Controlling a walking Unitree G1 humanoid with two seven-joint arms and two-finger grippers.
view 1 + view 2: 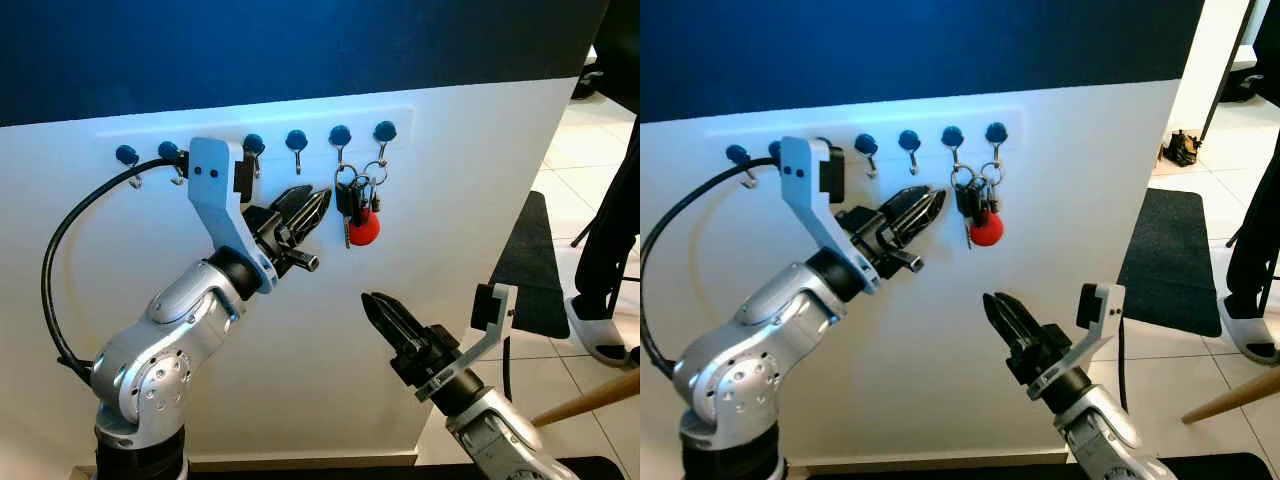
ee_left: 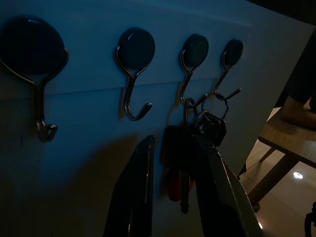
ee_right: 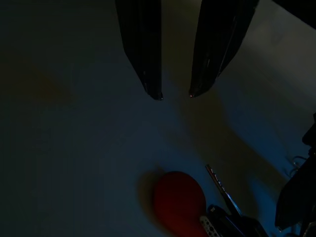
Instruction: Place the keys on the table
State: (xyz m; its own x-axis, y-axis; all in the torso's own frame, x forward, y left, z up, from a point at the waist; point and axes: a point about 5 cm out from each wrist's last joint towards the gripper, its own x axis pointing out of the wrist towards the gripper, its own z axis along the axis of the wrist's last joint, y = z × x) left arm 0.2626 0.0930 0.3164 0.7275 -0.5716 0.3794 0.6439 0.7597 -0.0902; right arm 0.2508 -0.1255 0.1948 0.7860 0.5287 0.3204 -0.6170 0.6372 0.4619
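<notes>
White wall (image 1: 330, 330) fills mid-frame, dark blue band across the top. Row of seven blue-knobbed hooks (image 1: 256, 145) runs along the upper centre. Keys (image 1: 357, 205) with a red fob (image 1: 364, 229) hang from the two hooks furthest along the row, just above frame centre. Dark mat (image 1: 535, 265) on tiled floor at the right edge; a person's leg and white shoe (image 1: 600, 335) at far right; a wooden stick (image 1: 585, 400) pokes in at lower right. Black cable (image 1: 60, 270) loops from the left arm at the left side.

Left gripper (image 1: 318, 208) is raised mid-frame, tips just beside the keys on their left side. In the left wrist view its fingers (image 2: 136, 192) are spread, with the key bunch showing in the gap between them; can't tell if either finger touches the keys. Holding nothing firmly as far as visible.

Right gripper (image 1: 378, 305) sits lower centre, below the keys and apart from them, pointing at the wall. Right wrist view shows its fingers (image 3: 143, 49) parted by a narrow gap, nothing between, fob beyond the tips.
</notes>
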